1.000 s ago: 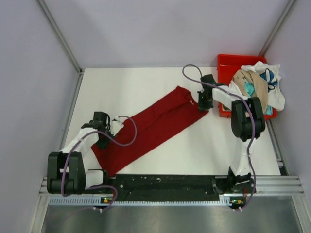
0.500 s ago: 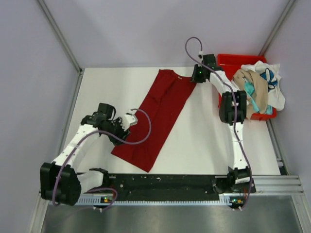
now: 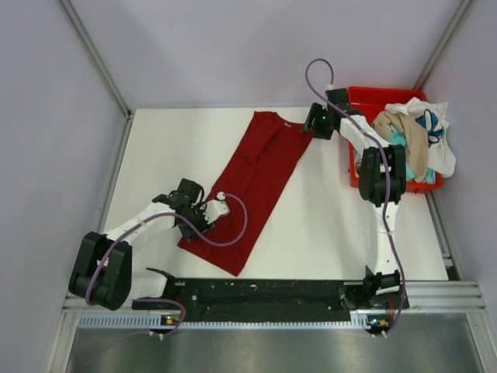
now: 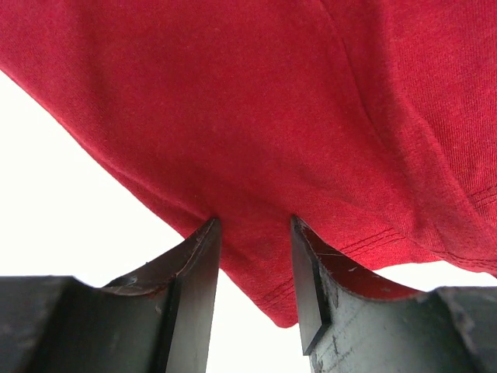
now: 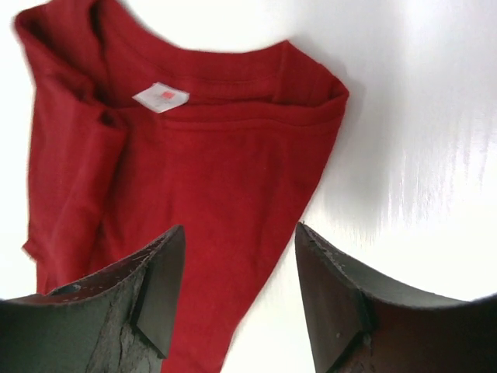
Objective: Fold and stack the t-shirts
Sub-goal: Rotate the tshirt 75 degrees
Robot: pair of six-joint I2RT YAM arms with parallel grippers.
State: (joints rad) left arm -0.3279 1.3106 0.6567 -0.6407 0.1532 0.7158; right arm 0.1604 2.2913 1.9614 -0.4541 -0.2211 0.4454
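A dark red t-shirt (image 3: 260, 167), folded into a long strip, lies flat on the white table, slanting from the back centre down to the front left. My left gripper (image 3: 208, 211) sits at its lower left edge. In the left wrist view the left gripper (image 4: 255, 225) is open, with a hem corner of the shirt (image 4: 272, 116) lying loose in the gap. My right gripper (image 3: 313, 123) hovers by the collar end. In the right wrist view the right gripper (image 5: 239, 233) is open and holds nothing, above the shirt (image 5: 194, 171) and its white neck label (image 5: 161, 96).
A red bin (image 3: 365, 97) stands at the back right, beside the right arm, with a heap of unfolded shirts (image 3: 411, 140) spilling over its rim. Metal frame rails run along both sides, and a black bar lies across the near edge.
The shirt swung from lying crosswise to a steeper slant, its collar end now at the back. My right gripper went from shut to open and let go. My left gripper shifted right along the lower edge.
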